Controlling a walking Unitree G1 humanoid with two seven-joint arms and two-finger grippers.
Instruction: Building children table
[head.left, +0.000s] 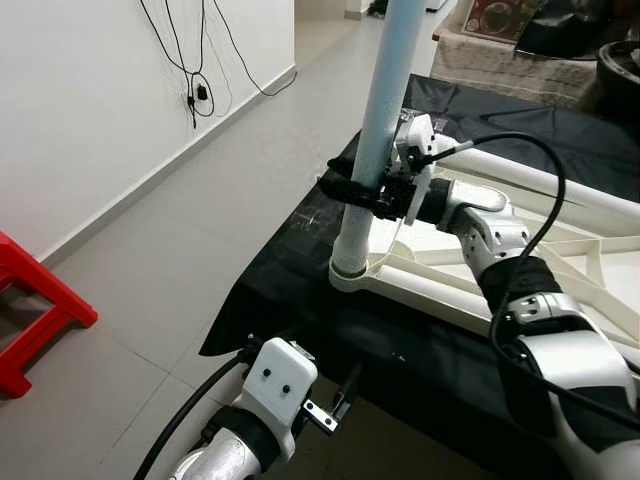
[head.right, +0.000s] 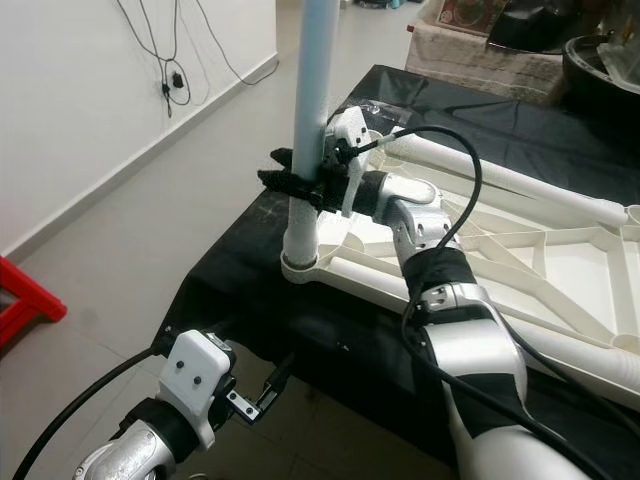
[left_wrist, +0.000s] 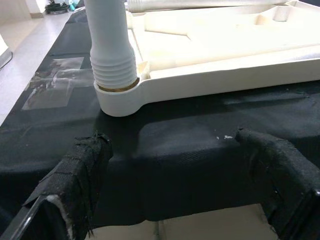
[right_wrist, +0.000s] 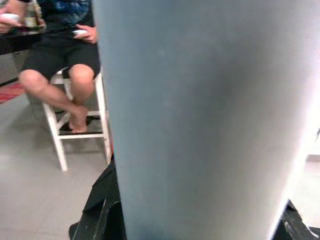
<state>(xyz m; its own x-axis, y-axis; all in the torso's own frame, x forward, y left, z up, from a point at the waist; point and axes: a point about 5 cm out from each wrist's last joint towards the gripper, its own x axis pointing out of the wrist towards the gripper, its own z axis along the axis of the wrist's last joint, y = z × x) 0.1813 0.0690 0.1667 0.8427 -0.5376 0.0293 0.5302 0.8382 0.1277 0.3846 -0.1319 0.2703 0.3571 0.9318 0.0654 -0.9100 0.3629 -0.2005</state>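
Observation:
A white plastic tabletop (head.left: 560, 275) lies upside down on a black-covered surface. A pale blue-grey table leg (head.left: 378, 130) stands upright in the tabletop's near-left corner socket (head.left: 345, 272). My right gripper (head.left: 352, 192) is shut on the leg a little above the socket, black fingers on either side of it; the leg (right_wrist: 200, 120) looms close in the right wrist view. My left gripper (left_wrist: 175, 180) is held open above the near edge of the black cover, its padded fingers (left_wrist: 82, 172) pointing at the socket (left_wrist: 117, 97).
A red plastic stool (head.left: 30, 305) stands on the tiled floor at the left. Black cables (head.left: 200, 95) hang from a wall socket. A second white leg (head.right: 520, 185) lies on the tabletop. A person (right_wrist: 60, 55) sits on a white stool beyond the leg.

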